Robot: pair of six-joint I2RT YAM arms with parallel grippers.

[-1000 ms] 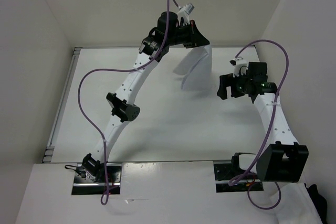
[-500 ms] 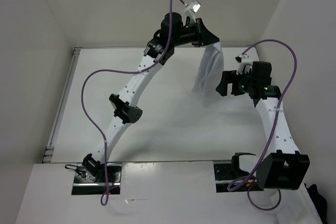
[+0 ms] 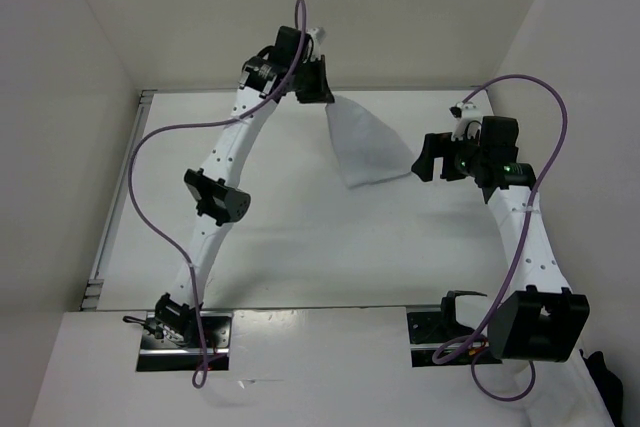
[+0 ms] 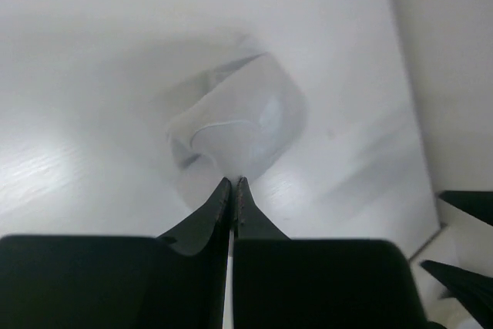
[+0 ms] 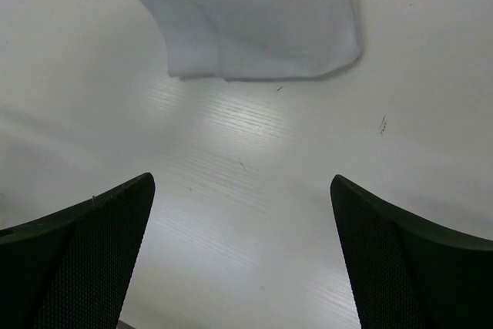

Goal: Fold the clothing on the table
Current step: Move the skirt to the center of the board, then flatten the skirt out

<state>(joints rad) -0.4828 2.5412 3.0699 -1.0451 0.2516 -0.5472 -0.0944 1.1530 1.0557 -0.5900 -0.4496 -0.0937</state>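
— Left gripper (image 3: 324,97) first: how did it stand?
— Its fingers were pressed together on one corner of the clothing (image 3: 365,142), held up above the far part of the table (image 3: 300,247). Its wrist view showed the two tips meeting with thin white fabric caught between them and the rest drooping below.
— And the right gripper (image 3: 428,159)?
— Its jaws were wide apart and held nothing. It hovered just beside the garment's lower right corner without touching it, and its own camera looked down on the hem and the bare tabletop.
— How far along was the folding?
— Hardly begun, by my reading. Only loose folds and creases showed, and the piece hung from one corner instead of lying flat. Spreading it out and every fold were left to do.
— Was any of it on the table?
— The lower edge was at the surface or just above it. I couldn't tell which.
— Which way did it point?
— Its long axis ran on a slant, from the pinched corner at the far left down to the broad hem on the right. It was narrow at the top and widened downward, with the hem towards the right gripper.
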